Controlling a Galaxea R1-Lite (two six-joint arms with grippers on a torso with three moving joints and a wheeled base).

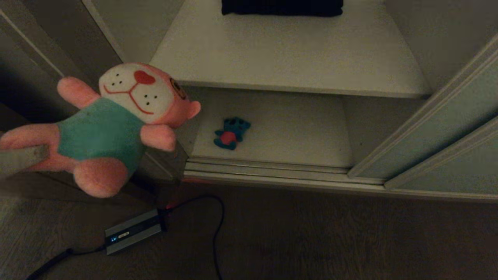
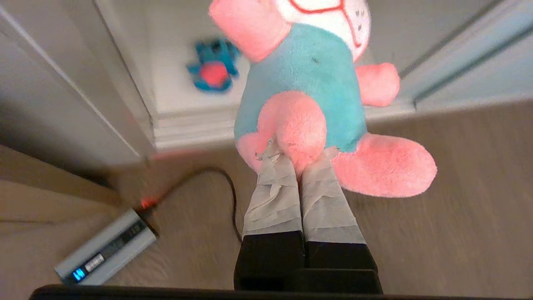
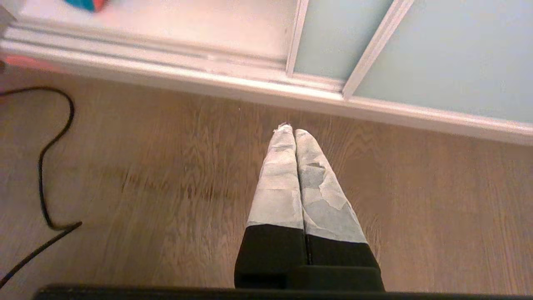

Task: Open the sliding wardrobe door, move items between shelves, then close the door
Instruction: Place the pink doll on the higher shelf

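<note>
Carrying the pink plush toy (image 1: 113,128) to a shelf is the step in hand, judging by the head view: it hangs at the left, outside the wardrobe and above the floor, while the small teal plush toy (image 1: 231,133) lies on the lower shelf (image 1: 303,132) just behind the floor track (image 1: 268,169). The sliding wardrobe door (image 1: 439,147) stands pushed to the right, so the opening is free. To do it well, swing the toy in clear of the upper shelf (image 1: 291,50) edge and set it beside, not on, the teal one. Only a taped tip of the left gripper (image 1: 23,157) shows here; a dark folded cloth (image 1: 282,7) is cut off at the top.

From the left wrist, the jaws are clamped on one pink leg, a thin hold that may slip if swung fast.

From the right wrist, the right gripper (image 3: 293,133) hangs idle over the floor, jaws together.
</note>
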